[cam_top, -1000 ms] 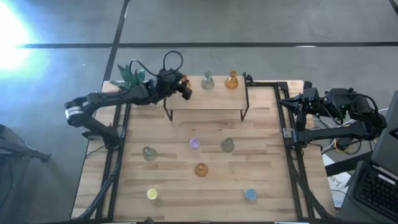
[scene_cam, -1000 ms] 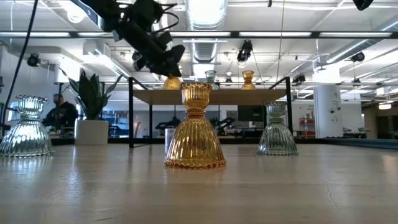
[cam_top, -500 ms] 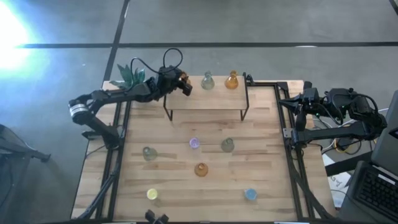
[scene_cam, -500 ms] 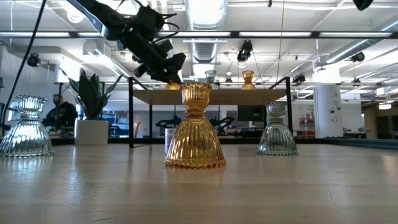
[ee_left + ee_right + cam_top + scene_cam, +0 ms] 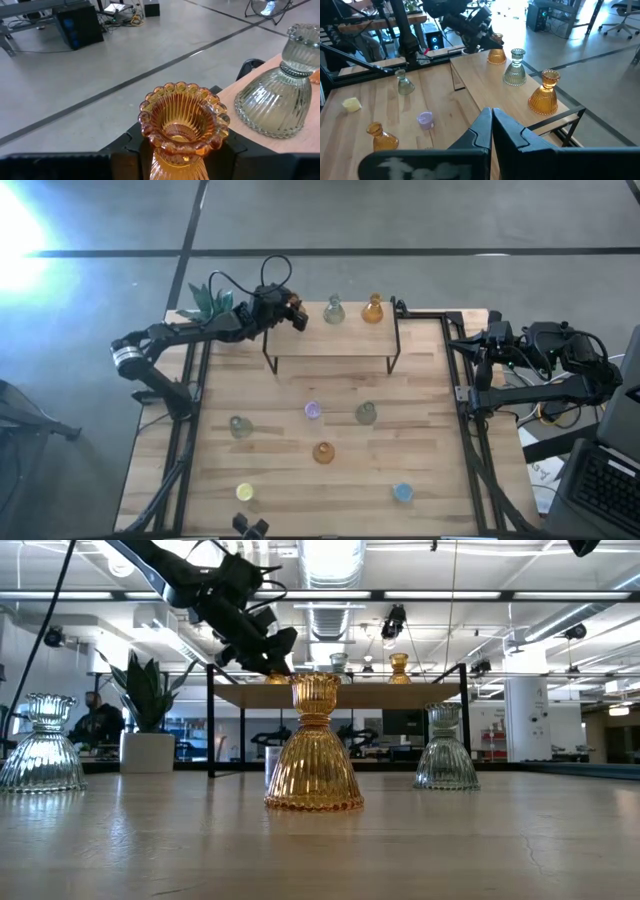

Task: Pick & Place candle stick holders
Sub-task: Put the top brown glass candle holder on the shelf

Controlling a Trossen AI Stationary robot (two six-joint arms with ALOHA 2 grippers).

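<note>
An amber holder [image 5: 182,127] is gripped at its neck by the left tool [image 5: 291,312], at the left end of the raised shelf [image 5: 330,340]. 2 more holders, a grey-green one [image 5: 334,310] and an amber one [image 5: 373,309], are set on that shelf. 6 holders are left on the worktop [image 5: 430,450] below. The right tool [image 5: 491,118] is parked at the right edge, fingers pressed together. Risk: the holder may tip off the shelf edge if released tilted or too near the rim.

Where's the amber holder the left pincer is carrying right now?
In the high view, the amber holder sits in the left pincer at the raised shelf's left end, just left of the grey-green holder.
</note>
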